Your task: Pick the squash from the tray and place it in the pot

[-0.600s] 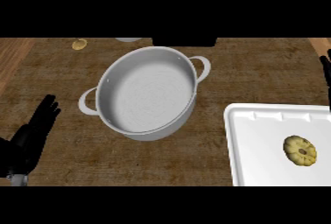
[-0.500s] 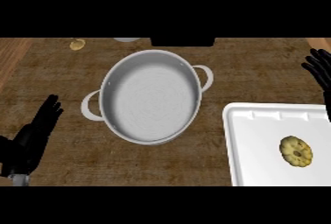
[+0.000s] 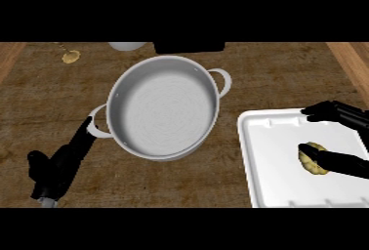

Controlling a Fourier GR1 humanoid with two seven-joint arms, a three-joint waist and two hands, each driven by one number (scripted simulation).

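My right hand (image 3: 346, 165) straddles squash (image 3: 308, 158) on tray (image 3: 270, 161), fingers (image 3: 328, 111) released, poised to clench; pot (image 3: 164, 114) waits left of fingers.

Yellowish item (image 3: 70, 57), pale rounded object (image 3: 128, 46), black block (image 3: 189, 47) on counter (image 3: 43, 122)

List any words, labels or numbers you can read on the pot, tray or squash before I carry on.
None: no word, label, number or sign shows on the pot, the tray, the squash or the counter.
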